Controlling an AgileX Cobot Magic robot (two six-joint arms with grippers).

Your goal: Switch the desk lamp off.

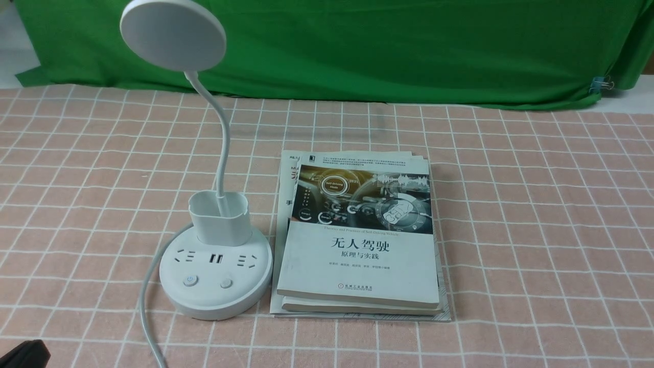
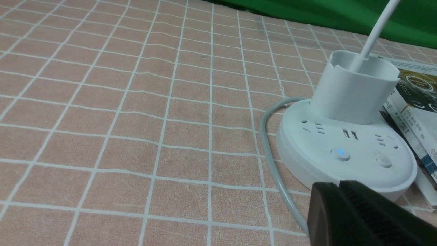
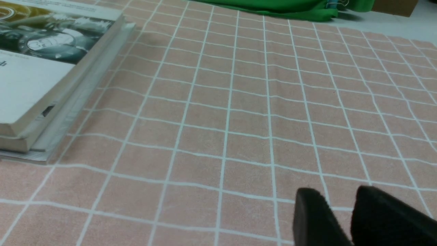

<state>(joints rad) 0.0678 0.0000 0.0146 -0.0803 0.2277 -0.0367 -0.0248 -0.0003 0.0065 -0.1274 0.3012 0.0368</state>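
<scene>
The white desk lamp (image 1: 214, 278) stands left of centre on the checked cloth. Its round disc head (image 1: 172, 34) is raised on a thin bent neck, and a small cup (image 1: 219, 217) sits on the round base. The base carries sockets and two buttons; the left button (image 2: 340, 153) glows blue and the other button (image 2: 383, 161) is dark. My left gripper (image 2: 339, 186) is shut with nothing in it, above the cloth well to the left of the base and not touching the buttons. My right gripper (image 3: 338, 193) hovers over bare cloth, its fingers slightly apart and holding nothing.
A stack of books (image 1: 357, 240) lies right beside the lamp base. The lamp's grey cable (image 1: 148, 306) curves from the base toward the near edge. A green cloth (image 1: 357, 46) hangs along the back, with a clip (image 1: 603, 83) at its right.
</scene>
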